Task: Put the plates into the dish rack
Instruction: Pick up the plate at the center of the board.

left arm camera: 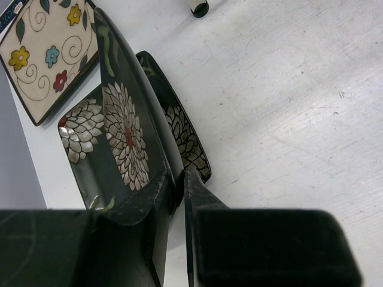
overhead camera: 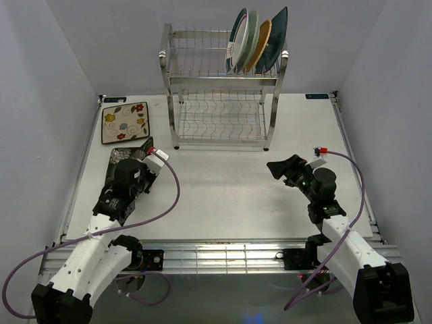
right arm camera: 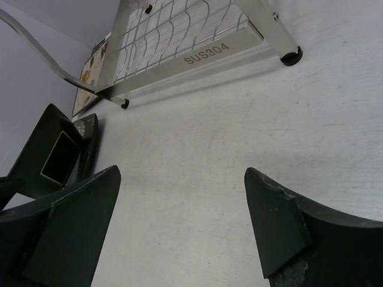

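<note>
The bench (overhead camera: pixel 223 196) carries everything, and the dish rack (overhead camera: pixel 202 79) stands at its far side, centred between my two arms so either one can reach it. Four racked plates (overhead camera: pixel 256 42) stand on edge at the right end of the upper tier, leaning together in the wire slots. The slots to their left and the whole lower shelf are free, so I judge the next plate belongs beside them.

Three plates remain at my left. The cream floral plate (overhead camera: pixel 125 123) lies flat near the back left corner, untouched. Just nearer to me are two dark floral plates (left arm camera: pixel 125 137), and the upper is the one I am working on.

My left hand (left arm camera: pixel 178 179) is pinching that plate's near rim, fingers pressed close with only the rim between them. I take it by the edge because a flat plate offers nothing else to grip, and an edge hold lets it hang upright for the slots. It looks tipped up in the wrist view, though I cannot tell whether its far edge has left the bench.

My right hand (right arm camera: pixel 181 173) is spread wide and holds nothing. It hovers over bare bench on its own side, facing the rack's foot and well apart from the plates.
</note>
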Robot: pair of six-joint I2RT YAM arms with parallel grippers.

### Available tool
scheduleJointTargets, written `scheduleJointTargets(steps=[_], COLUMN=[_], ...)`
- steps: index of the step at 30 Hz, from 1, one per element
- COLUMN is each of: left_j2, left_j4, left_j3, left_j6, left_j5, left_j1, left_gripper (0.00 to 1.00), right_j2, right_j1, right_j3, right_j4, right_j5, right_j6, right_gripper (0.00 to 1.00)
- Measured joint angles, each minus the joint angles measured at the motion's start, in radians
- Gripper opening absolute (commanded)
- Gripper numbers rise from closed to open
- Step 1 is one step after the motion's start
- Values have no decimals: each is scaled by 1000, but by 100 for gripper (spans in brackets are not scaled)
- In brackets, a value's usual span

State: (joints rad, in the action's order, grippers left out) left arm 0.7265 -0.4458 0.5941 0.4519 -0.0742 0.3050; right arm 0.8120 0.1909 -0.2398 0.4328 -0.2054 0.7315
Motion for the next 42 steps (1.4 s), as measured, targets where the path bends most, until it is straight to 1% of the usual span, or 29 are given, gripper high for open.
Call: scheduleJointTargets(steps=[15,23,42], left_j2=[25,28,134], left_j4=[-22,-23,-50], left_j3=[84,105,263], left_j6=[-89,-121,-158], left_j5=[-1,-19,-19], left_j1=[0,0,0], left_gripper=[0,0,0], right_j2=[-2,-2,8], right_j1=[0,0,0], right_j3=[0,0,-13], right_j4=[-14,-15,-14], right_j5=[0,0,-6], right_j6=[-6,-6,-6], right_gripper=[90,90,90])
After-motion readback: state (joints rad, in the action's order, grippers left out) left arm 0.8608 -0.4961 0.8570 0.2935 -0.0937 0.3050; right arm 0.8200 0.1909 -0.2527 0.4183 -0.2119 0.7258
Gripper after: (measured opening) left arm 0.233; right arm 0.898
